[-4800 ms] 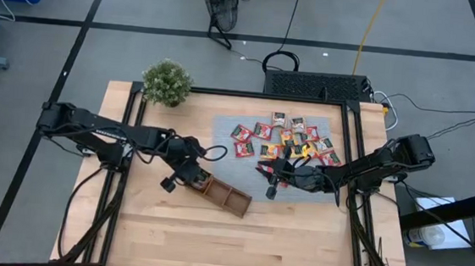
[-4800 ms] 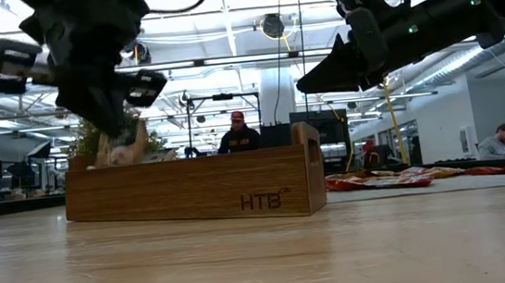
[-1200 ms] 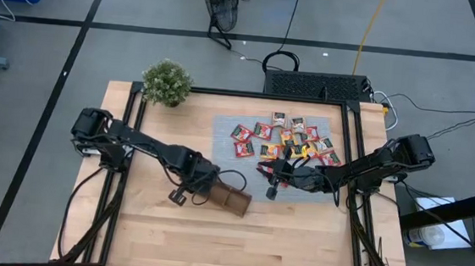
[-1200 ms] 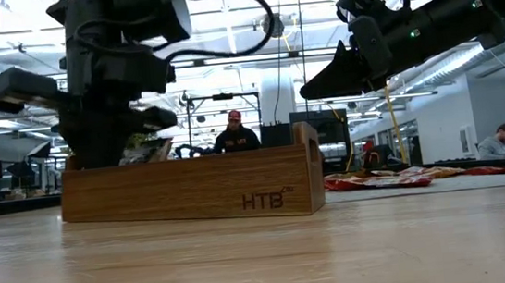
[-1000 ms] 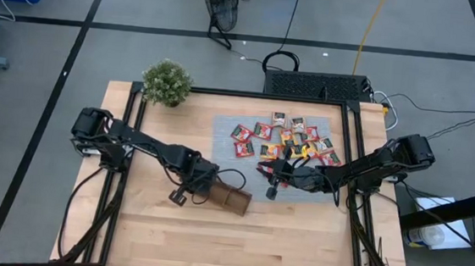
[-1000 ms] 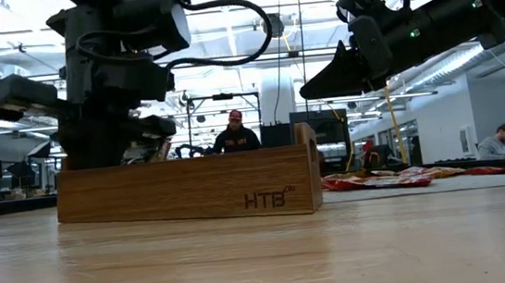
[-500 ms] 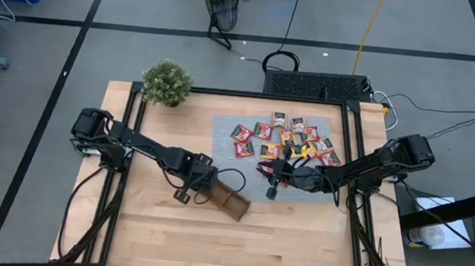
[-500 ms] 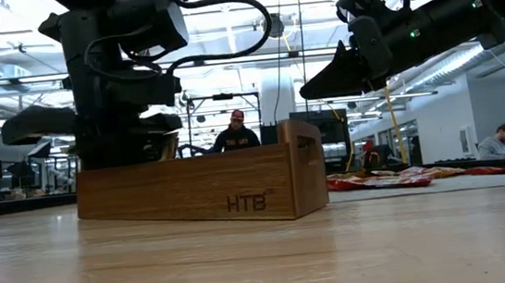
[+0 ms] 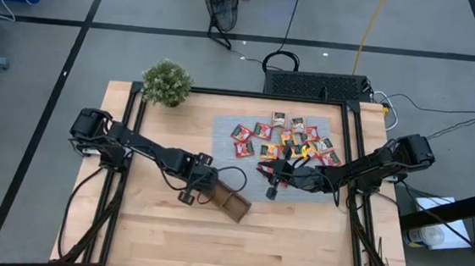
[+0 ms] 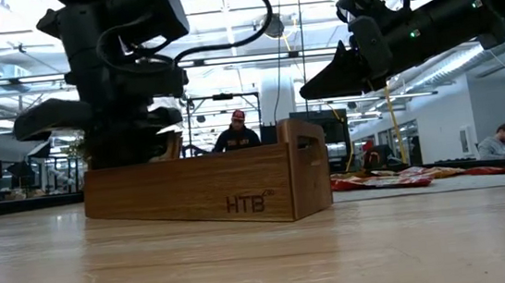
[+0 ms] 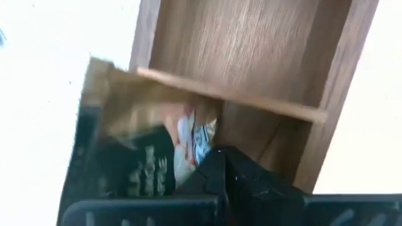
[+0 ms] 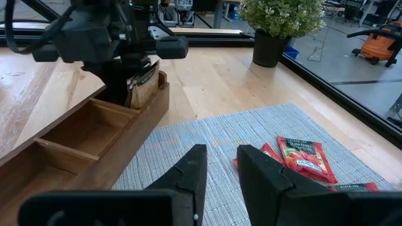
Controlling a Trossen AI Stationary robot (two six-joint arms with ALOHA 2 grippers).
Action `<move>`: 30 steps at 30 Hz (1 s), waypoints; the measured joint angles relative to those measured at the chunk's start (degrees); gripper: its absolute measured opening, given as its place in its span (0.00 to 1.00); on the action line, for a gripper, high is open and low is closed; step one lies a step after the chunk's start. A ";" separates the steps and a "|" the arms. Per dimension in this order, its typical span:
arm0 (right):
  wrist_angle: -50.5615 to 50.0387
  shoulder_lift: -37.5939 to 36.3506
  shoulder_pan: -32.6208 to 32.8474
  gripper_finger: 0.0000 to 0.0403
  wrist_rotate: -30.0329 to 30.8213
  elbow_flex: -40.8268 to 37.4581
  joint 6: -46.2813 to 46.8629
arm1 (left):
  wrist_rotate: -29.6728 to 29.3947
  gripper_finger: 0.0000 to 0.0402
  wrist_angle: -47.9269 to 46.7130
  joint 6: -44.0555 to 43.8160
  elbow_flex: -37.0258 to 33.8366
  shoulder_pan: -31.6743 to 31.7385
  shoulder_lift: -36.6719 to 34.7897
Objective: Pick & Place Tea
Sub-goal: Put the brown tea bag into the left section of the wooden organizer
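Note:
The wooden tray (image 9: 230, 202) lies slantwise on the table, just off the near left corner of the grey mat (image 9: 230, 124). My left gripper (image 9: 199, 184) is down in the tray's left end compartment, beside several sachets standing on edge there (image 12: 144, 76), which also show in the left wrist view (image 11: 144, 157). The tray wall and the sachets hide its tips. Many red, orange and dark green tea sachets (image 9: 288, 139) lie flat on the mat. My right gripper (image 9: 271, 187) hangs above the mat's near edge, empty, with a narrow gap between its tips (image 12: 220, 160).
A potted plant (image 9: 167, 82) stands at the table's far left corner. The tray's middle and right compartments (image 12: 94, 132) hold nothing. Bare wood lies along the near side of the table. People sit in the room behind (image 10: 238, 134).
My left gripper, down in the tray's left end, has turned and shifted a little toward the table's right. The tray has slid and turned with it, and its right end has swung toward the near edge, so the handle end now shows more in the low view.

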 joint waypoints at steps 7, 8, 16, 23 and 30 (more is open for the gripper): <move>0.01 0.00 0.00 0.19 0.00 0.00 0.02 | 0.03 0.13 -2.10 -1.49 2.85 -0.02 0.00; 0.00 0.00 0.00 0.19 -0.01 0.00 0.00 | 0.02 0.14 -2.48 -1.53 3.11 -0.02 0.00; 0.00 -0.02 0.00 0.19 -0.01 0.00 0.00 | 0.03 0.16 -9.03 -4.23 9.25 -0.19 -0.01; -0.04 0.00 -0.01 0.19 -0.01 0.00 0.01 | 0.17 0.14 -9.49 -2.11 11.82 -1.44 -1.91; -1.76 0.00 0.00 0.19 -0.01 0.02 0.00 | 0.07 0.09 -7.44 -1.89 11.79 -1.40 -11.33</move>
